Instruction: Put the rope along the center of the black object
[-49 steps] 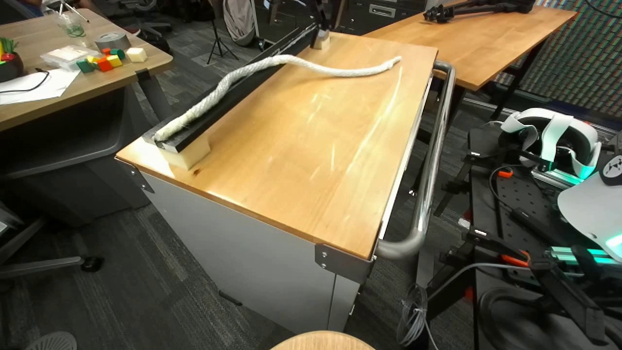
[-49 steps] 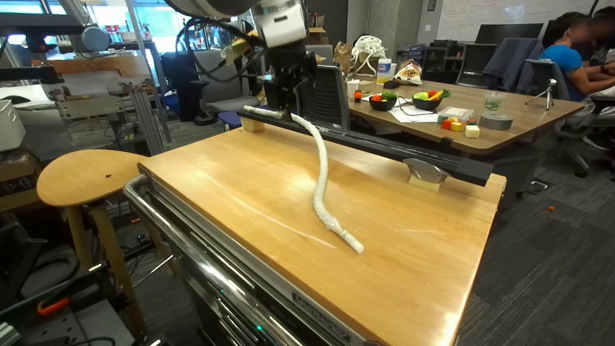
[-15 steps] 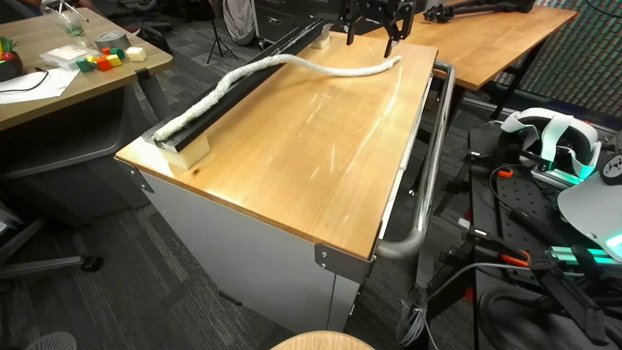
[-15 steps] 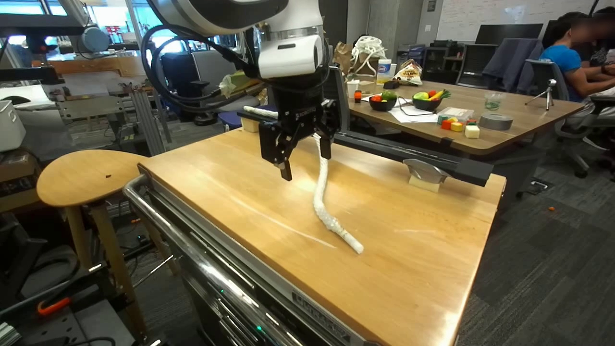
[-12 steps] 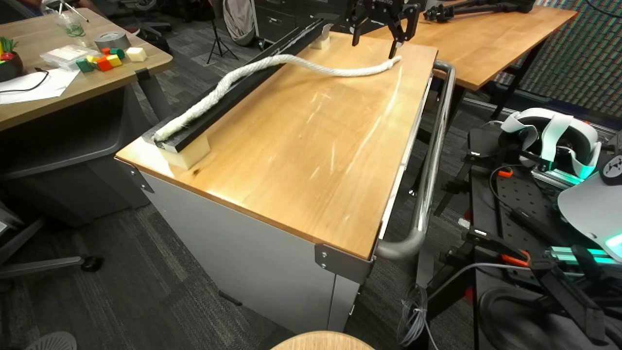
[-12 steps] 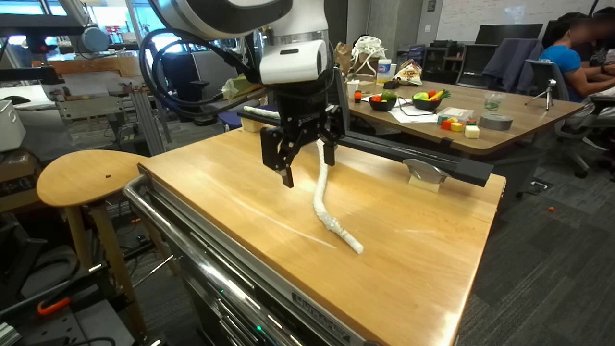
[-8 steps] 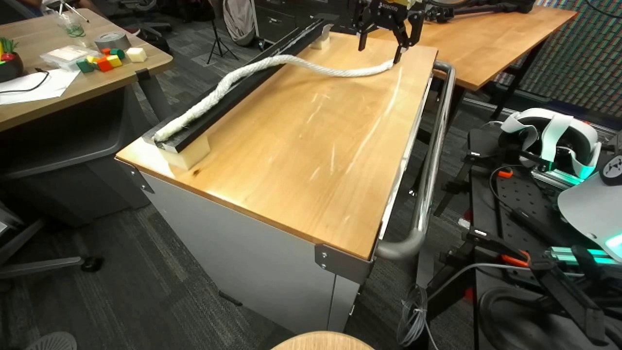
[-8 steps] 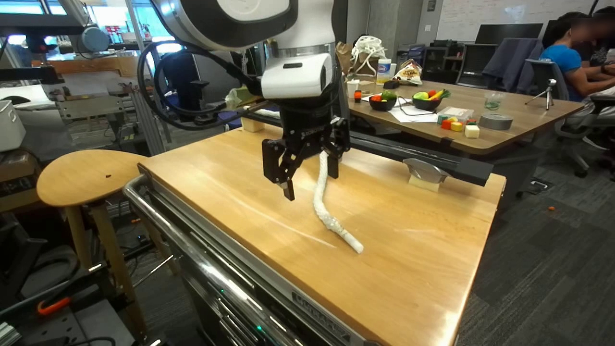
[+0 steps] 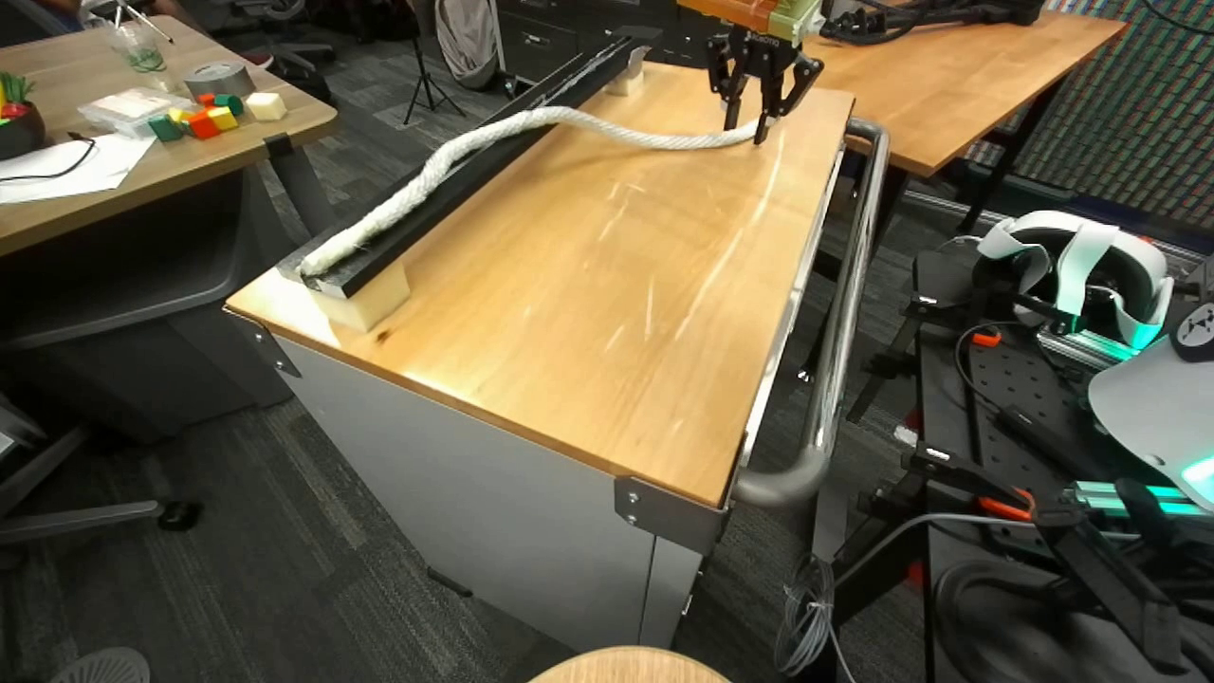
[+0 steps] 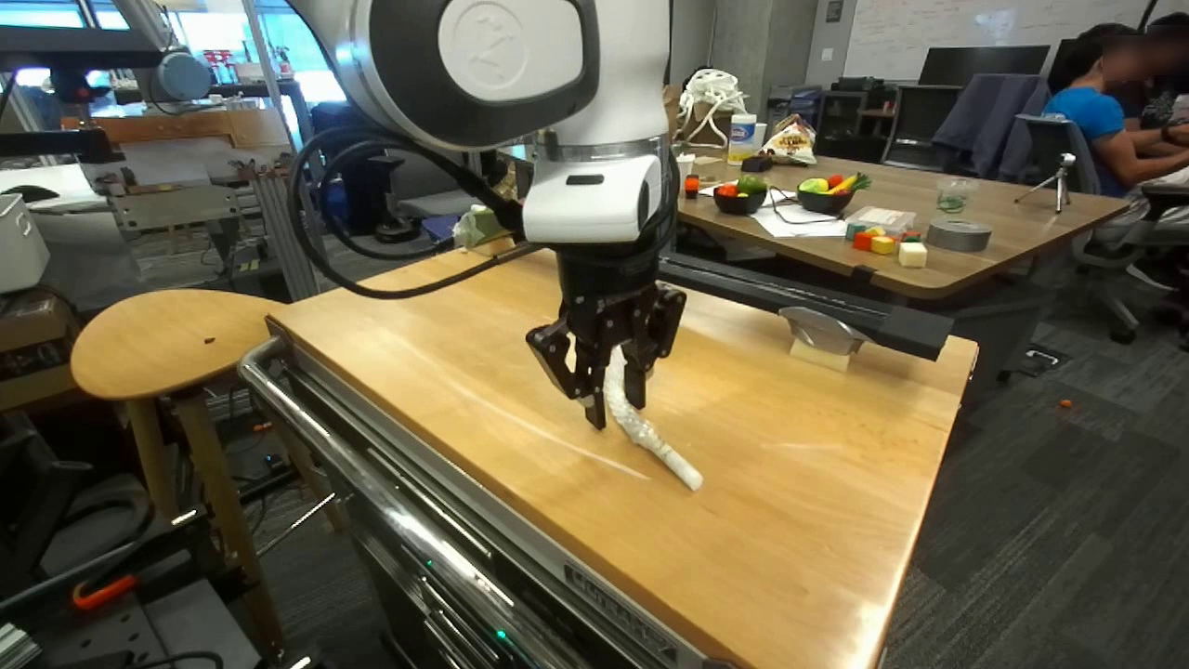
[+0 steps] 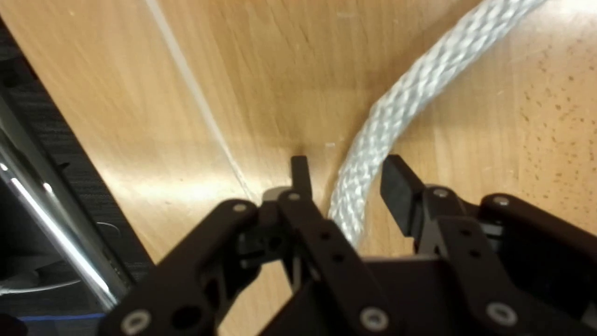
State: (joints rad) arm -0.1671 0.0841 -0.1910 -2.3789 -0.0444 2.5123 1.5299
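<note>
The white rope [image 9: 441, 163] lies with one stretch on the black object [image 9: 474, 178], a long rail along the tabletop's edge. The remainder curves off onto the wood, and its loose end [image 10: 676, 465] rests there. Near that end my gripper [image 10: 618, 413] points down with a finger on either side of the rope [image 11: 368, 149]. In the wrist view, bare wood shows between the rope and both fingers, so the jaws are partly open and not gripping. The arm hides part of the rope and of the rail [image 10: 910, 325] in an exterior view.
Pale blocks [image 9: 370, 299] prop up the rail, with a curved grey piece [image 10: 822, 327] against one. A steel handle bar [image 9: 844, 313] runs along the opposite tabletop edge. A round stool [image 10: 176, 339] and a desk [image 10: 1012, 209] stand nearby.
My gripper has come away from the rail, out over the tabletop, then down around the rope near its loose end. Its fingers have drawn closer together. The rope has stayed in place.
</note>
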